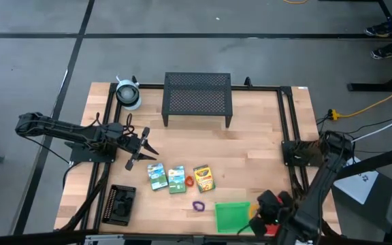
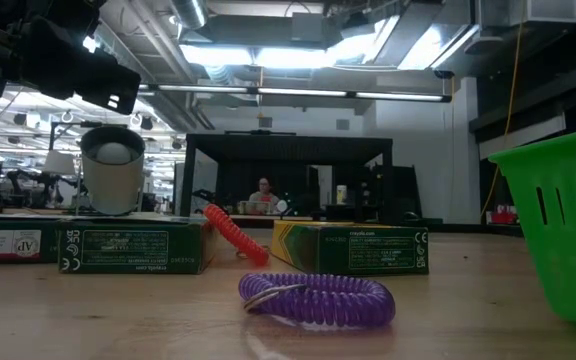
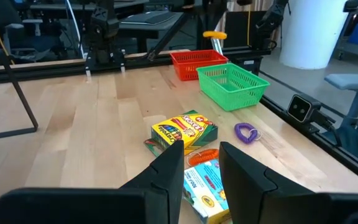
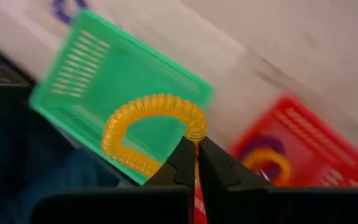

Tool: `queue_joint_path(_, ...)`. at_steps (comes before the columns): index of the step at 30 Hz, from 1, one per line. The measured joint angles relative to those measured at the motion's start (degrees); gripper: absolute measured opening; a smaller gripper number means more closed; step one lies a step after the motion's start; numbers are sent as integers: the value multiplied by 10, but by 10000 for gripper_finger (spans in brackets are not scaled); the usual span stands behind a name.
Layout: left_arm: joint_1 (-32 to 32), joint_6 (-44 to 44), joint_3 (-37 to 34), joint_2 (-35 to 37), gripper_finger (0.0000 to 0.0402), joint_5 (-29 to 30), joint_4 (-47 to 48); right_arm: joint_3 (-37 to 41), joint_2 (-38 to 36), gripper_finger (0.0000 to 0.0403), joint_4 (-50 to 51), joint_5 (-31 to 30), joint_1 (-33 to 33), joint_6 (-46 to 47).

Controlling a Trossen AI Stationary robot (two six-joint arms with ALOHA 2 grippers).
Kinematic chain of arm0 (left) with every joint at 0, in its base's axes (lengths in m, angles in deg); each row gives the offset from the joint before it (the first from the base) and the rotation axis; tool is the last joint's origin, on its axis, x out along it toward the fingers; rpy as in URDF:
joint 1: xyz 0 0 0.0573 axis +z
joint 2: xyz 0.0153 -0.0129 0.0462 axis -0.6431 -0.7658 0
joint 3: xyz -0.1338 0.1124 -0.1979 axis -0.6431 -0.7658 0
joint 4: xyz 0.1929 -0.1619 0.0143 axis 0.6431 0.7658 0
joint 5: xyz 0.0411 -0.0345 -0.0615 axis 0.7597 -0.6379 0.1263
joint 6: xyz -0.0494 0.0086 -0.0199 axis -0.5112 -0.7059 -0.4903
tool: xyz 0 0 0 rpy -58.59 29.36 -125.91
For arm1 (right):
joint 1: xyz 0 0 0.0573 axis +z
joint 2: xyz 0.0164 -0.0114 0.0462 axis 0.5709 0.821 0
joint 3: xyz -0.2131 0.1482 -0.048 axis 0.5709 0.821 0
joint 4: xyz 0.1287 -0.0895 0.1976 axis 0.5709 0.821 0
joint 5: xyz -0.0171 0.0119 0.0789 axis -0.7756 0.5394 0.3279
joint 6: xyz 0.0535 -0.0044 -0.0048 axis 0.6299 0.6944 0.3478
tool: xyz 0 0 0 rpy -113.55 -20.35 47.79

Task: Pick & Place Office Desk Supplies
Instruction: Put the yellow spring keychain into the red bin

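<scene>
Currently — status as we read it:

Right gripper (image 4: 196,144): jaws pressed together, pinching the end of a yellow loop (image 4: 148,134) — it hangs above the green tray (image 4: 73,74), with the red tray (image 4: 309,143) just beside.
Red tray contents: a purple and a yellow loop already lie inside, as the right wrist view shows.
Left gripper (image 3: 201,163): jaws partly spread, holding nothing — hovering over the table near the card boxes (image 1: 167,177).
Still on the table: crayon box (image 1: 203,177), orange loop (image 1: 189,181) between it and the boxes, purple loop (image 1: 198,205) near the green tray, black tray (image 1: 122,204) at the left front.
Step in hand, our judgement: drop the yellow loop into a tray.
How we'd do it well: centre the loop fully over one tray, clear of the shared rims, lower it before letting go — a springy coil can bounce or catch on the wall.
Risk: which tray is meant we cannot tell.
</scene>
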Motion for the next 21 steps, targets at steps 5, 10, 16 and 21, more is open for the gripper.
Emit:
queue_joint_path(5, 0, 2, 0, 0, 98, 0, 0, 0, 26, 3, 22, 39, 34, 88)
queue_joint_path(10, 0, 17, 0, 0, 98, 0, -1, 0, 36, 3, 19, 39, 50, 111)
queue_joint_path(16, 0, 31, 0, 0, 98, 0, -1, 0, 37, 4, 17, 14, 35, 104)
queue_joint_path(21, 0, 36, 0, 0, 98, 0, -1, 0, 36, 4, 13, 3, 33, 102)
